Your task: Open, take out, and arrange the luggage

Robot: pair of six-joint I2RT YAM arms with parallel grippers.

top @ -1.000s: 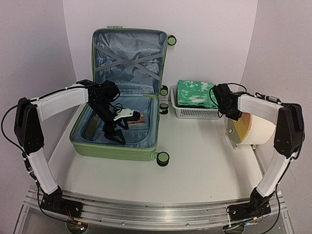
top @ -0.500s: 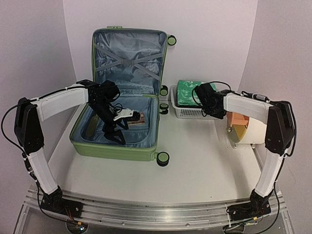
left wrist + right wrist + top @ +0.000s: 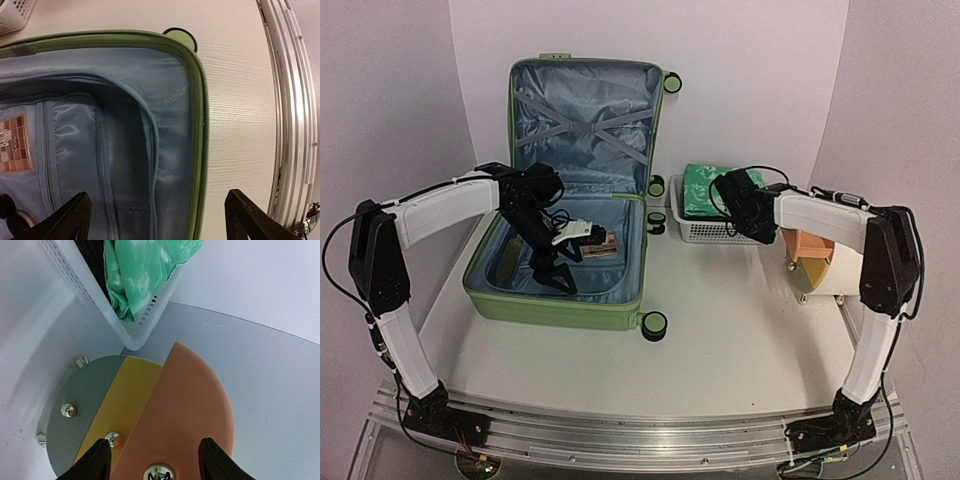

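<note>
Left hand (image 3: 552,278), wide and empty, is positioned inside open suitcase (image 3: 560,300), brown palette (image 3: 603,243) just right of it; right hand (image 3: 154,457), parted, is farther, at basket (image 3: 715,236).

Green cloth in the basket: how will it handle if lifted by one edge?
The green cloth looks soft and folded, so it would probably unfold and droop. It bulges above the white mesh basket rim in the right wrist view, so it may snag; the thin basket could shift.

Looks like a robot lab setup tbh: two arms (image 3: 440,205) bolted to an aluminium rail (image 3: 650,432) along a white bench (image 3: 740,335), boxed in by plain walls (image 3: 760,70)
</note>
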